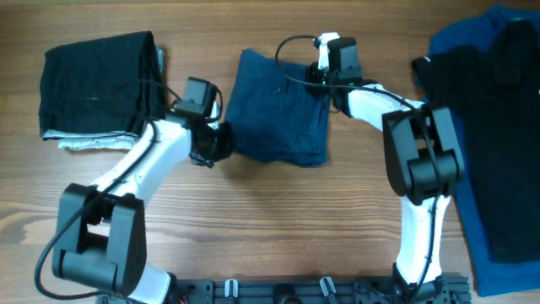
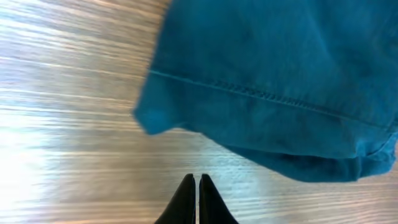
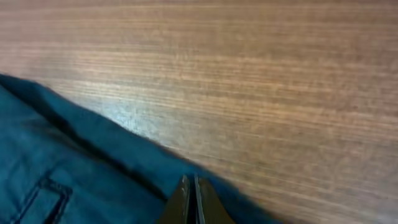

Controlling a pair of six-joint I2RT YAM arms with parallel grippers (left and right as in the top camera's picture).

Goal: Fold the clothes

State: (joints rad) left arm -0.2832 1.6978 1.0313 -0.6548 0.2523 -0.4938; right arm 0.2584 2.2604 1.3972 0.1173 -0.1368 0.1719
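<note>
Navy-blue fabric shorts lie part-folded; left gripper shut, empty; right gripper shut at their edge, perhaps pinching for another fold.

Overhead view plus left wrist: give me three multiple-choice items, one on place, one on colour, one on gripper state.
1. Where do the navy shorts lie?
A) centre of the table
B) far left
C) far right
2. At right, the lower garment under the black garment is:
A) red
B) bright blue
C) white
3. The left gripper is:
A) wide open
B) shut on the shorts
C) shut, holding nothing

Answers: 1 A, the overhead view shows them mid-table; 2 B, blue shows around the black cloth; 3 C, its fingers meet over bare wood.
</note>
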